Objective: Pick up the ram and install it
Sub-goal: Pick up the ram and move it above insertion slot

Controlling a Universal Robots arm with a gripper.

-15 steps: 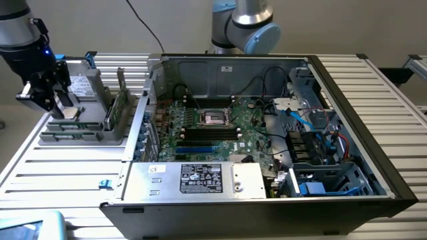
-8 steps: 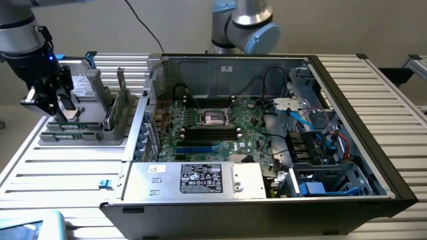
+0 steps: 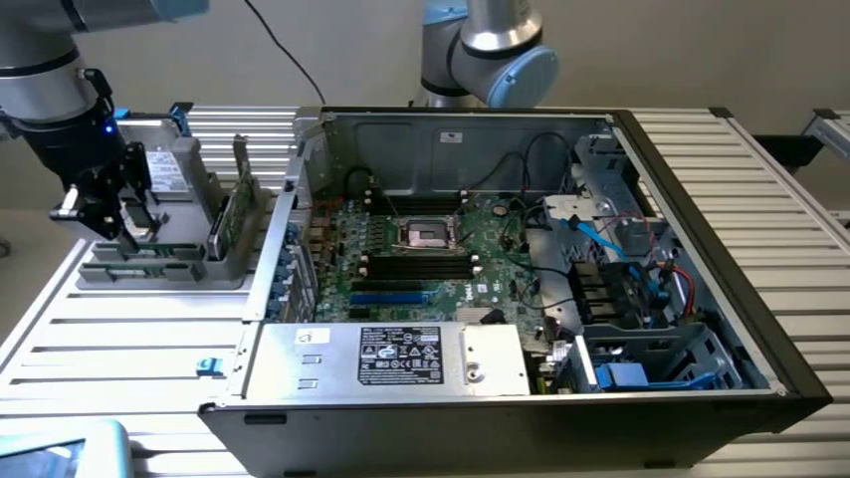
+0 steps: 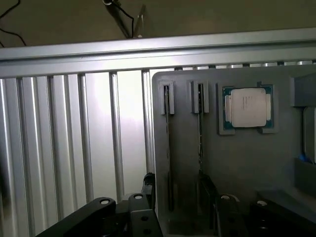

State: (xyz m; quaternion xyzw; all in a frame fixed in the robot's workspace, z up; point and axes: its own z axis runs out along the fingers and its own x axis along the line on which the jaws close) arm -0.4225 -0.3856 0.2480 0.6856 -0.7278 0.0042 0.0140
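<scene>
Grey tray (image 4: 247, 163): ram (image 4: 168, 148) on edge, long axis toward partly open, empty fingers (image 4: 94, 217)

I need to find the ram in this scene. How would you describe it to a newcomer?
At the exterior view's left, beside the open computer case, sits a grey parts tray. The ram stands on edge in it, on the side nearest the camera. It is a long, thin green board, unlike the boxy grey drive with a white label.

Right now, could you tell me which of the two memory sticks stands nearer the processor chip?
The memory stick in the slot beside the processor chip; the other stick sits one slot further, by the tray's edge.
</scene>
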